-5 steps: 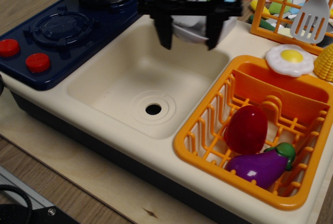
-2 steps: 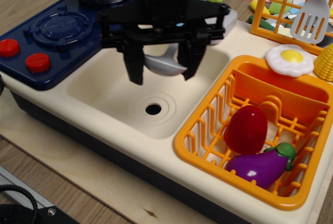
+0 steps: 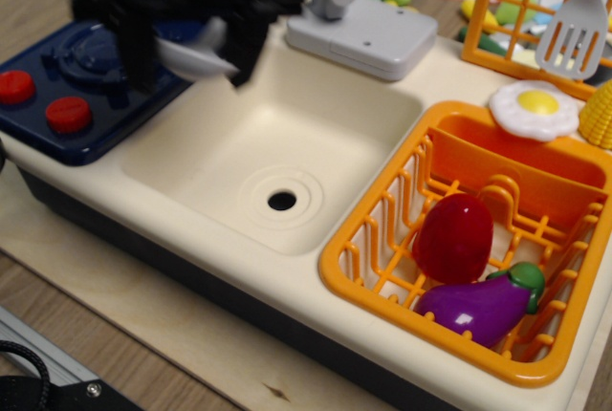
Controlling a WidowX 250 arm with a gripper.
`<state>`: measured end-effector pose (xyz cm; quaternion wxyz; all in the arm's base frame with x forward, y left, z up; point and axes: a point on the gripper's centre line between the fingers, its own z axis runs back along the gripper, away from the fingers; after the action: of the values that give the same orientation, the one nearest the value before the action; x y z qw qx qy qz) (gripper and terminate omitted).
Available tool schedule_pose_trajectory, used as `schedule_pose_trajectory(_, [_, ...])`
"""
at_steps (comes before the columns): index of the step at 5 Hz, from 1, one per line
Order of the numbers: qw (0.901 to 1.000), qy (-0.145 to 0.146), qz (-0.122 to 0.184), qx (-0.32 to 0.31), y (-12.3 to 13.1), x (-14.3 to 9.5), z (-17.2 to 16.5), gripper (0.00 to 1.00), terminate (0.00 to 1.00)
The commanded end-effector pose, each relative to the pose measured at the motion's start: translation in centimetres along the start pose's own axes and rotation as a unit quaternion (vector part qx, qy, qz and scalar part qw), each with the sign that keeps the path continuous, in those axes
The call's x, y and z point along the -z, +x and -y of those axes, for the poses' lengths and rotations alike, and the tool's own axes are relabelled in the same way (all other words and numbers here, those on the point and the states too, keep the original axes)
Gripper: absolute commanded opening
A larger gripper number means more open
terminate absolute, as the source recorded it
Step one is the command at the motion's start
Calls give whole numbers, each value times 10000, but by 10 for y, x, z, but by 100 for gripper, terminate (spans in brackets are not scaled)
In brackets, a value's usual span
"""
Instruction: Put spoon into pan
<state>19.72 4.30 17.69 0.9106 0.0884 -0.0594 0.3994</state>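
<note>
**A:** One thing matters most: where is the toy plastic spoon with the rounded grey bowl [image 3: 196, 55]?

**B:** It hangs between the two dark prongs of the black end effector [image 3: 187, 53], above the seam where the navy-blue toy stove top [image 3: 91, 105] meets the cream plastic sink basin [image 3: 277, 143]. The prongs stand a moderate way apart with the grey bowl lodged between them, so I judge it is holding the spoon. The picture is smeared with motion, so the exact contact is not clear.

**A:** And the handle?

**B:** Hidden behind the black body. Only the grey bowl shows.

**A:** How will it handle?

**B:** My guess is very light, stiff and hollow, with a smooth glossy surface. Slippery, then, and the curved bowl gives the prongs little flat to bear on. It could pivot or slide out if swung hard. It is unlikely to break if it drops.

**A:** A better place to hold it?

**B:** The neck or the handle, where the sides run straighter, I would say.

**A:** Can you see the pan?

**B:** No. The black arm covers the far left corner, and no steel pot shows anywhere. The spoon is not in it yet.

**A:** Anything close by to mind?

**B:** The grey toy faucet block [image 3: 361, 31] sits just right of the end effector, on the sink's back edge. The orange plastic dish rack [image 3: 382, 248] is well apart to the right of the basin, set into the sink unit's top.
</note>
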Motion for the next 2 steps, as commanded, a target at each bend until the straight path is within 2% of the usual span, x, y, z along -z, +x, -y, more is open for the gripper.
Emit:
schedule_pose_trajectory(1, [9993,-115,194,297,50,-8,-8,0,0])
schedule_pose_trajectory(2, [9979,-188,352,512,76,-3,-12,0,0])
